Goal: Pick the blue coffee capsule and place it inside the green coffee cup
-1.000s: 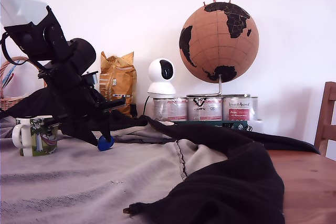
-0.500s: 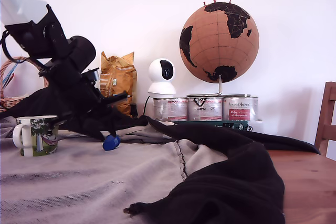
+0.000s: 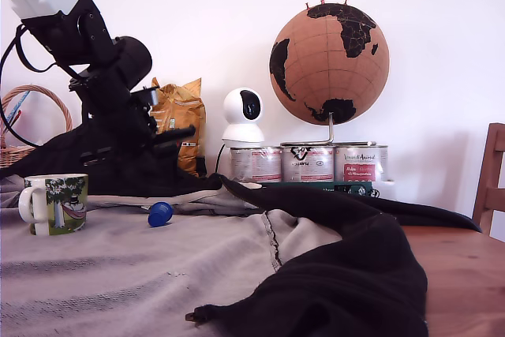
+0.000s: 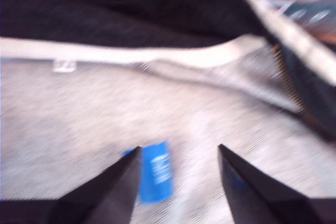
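The capsule (image 3: pixel 160 213) lies loose on the surface beside the cup (image 3: pixel 54 204), unpicked, under parted, empty jaws.

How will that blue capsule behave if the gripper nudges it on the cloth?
The blue capsule lies on its side, so its round tapered body would probably roll in a curve. It looks small and light, likely skidding easily. The soft grey cloth may slow it.
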